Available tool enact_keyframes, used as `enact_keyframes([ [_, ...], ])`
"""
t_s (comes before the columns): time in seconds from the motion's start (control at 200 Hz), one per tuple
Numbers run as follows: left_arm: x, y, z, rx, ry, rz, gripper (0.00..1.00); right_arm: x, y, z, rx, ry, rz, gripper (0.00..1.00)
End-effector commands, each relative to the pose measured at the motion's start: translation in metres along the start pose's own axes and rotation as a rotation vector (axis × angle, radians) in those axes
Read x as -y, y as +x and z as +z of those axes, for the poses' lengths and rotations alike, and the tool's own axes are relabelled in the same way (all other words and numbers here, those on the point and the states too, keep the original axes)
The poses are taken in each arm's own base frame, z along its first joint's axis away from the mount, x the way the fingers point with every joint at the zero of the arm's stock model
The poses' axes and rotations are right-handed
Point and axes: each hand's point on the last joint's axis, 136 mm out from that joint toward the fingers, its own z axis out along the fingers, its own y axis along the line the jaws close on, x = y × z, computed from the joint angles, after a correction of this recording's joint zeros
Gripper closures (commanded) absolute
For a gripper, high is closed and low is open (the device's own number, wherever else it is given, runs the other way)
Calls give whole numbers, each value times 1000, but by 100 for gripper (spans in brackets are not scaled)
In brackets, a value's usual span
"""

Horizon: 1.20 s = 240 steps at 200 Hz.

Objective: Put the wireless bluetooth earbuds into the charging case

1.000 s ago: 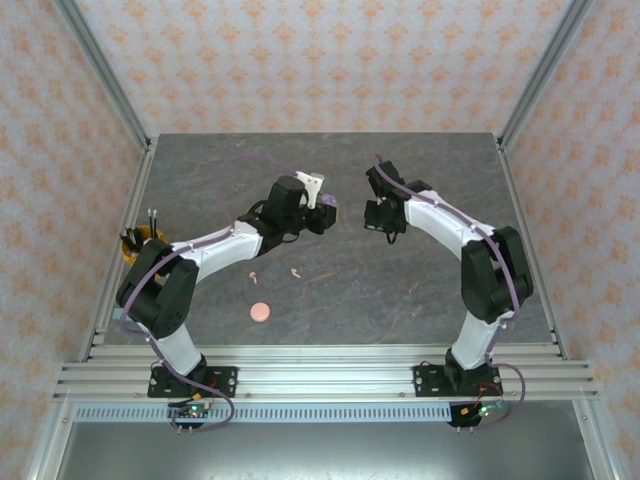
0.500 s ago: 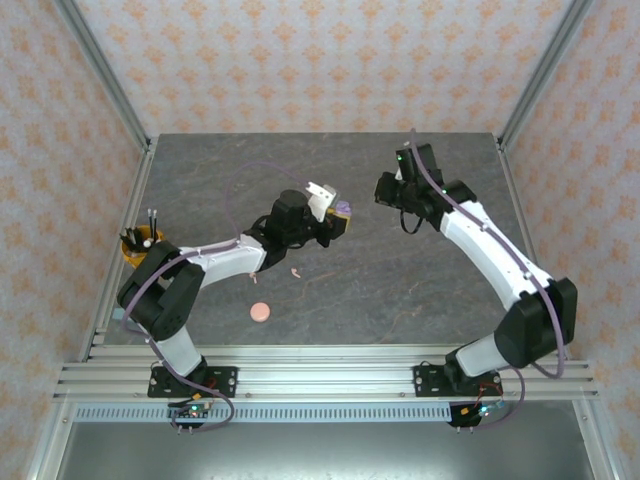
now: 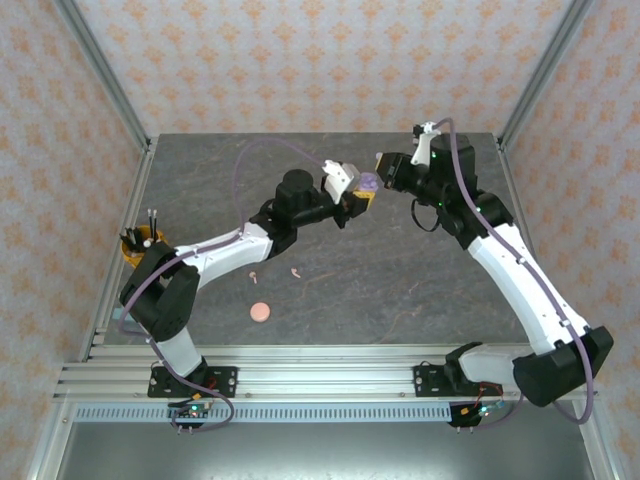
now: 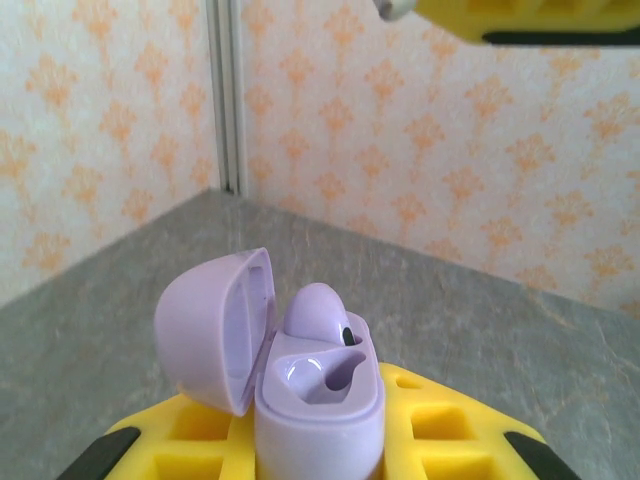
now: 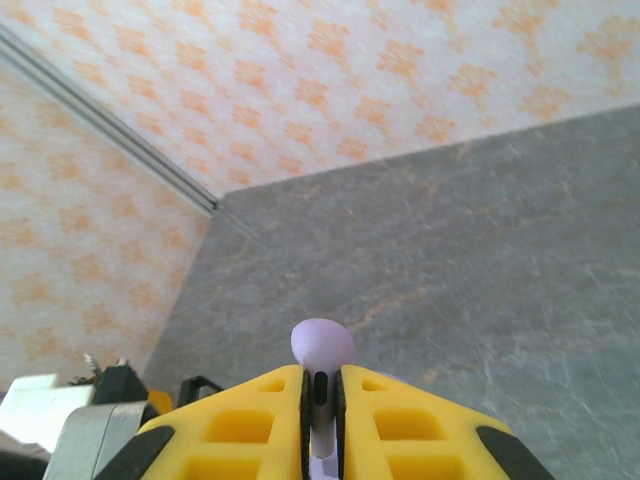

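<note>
Between the fingers of the left gripper (image 3: 360, 194): the purple case (image 4: 320, 425), clamped low on its base by the yellow pads. The jaws are narrow around it, and it is held up off the desk (image 3: 400, 290) over the far half.
Case lid (image 4: 205, 335): swung open and standing up on the left of the base in the left wrist view, its pale hollow facing the sockets.
Inside the purple case: a second purple earbud (image 4: 316, 310) sits in the far socket with its rounded head up. The near socket (image 4: 318, 378) shows its glossy hollow.
Right gripper (image 5: 321, 385): closed tight on a purple earbud (image 5: 322, 346). The stem is pinched between the yellow pads and the rounded head pokes out past the fingertips.
Right gripper to purple case: from the top camera the two grippers meet tip to tip, the right one just to the right of the case. Whether the held earbud touches the case cannot be told. In the left wrist view a yellow right finger (image 4: 520, 20) shows above the case, apart from it.
Pink earbuds (image 3: 254, 273) (image 3: 296, 270): both lie on the desk by the left forearm, side by side but not touching.
Pink case (image 3: 261, 312): round, flat on the desk, nearer the arm bases than the pink earbuds.
Left desk edge: a yellow holder (image 3: 140, 245) with dark sticks standing in it.
</note>
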Motion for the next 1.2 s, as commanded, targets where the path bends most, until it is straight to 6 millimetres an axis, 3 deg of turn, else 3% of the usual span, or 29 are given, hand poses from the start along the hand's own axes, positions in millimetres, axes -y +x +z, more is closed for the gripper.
enact_keyframes([
  [0.0, 8, -33, 8, 88, 48, 84, 100, -24, -22, -17, 83, -99, -62, 84],
  [0.175, 12, -57, 7, 145, 67, 127, 100, -29, -22, -17, 95, -132, -87, 84],
  [0.195, 13, -60, 7, 154, 69, 134, 100, -34, -27, -28, 120, -148, -93, 84],
  [0.235, 14, -65, 5, 164, 71, 145, 100, -36, -28, -30, 128, -155, -95, 84],
  [0.746, 20, -109, -10, 267, 59, 239, 100, -47, -34, -46, 162, -203, -121, 84],
  [1.196, 22, -127, -17, 299, 55, 244, 100, -41, -26, -40, 139, -199, -111, 84],
])
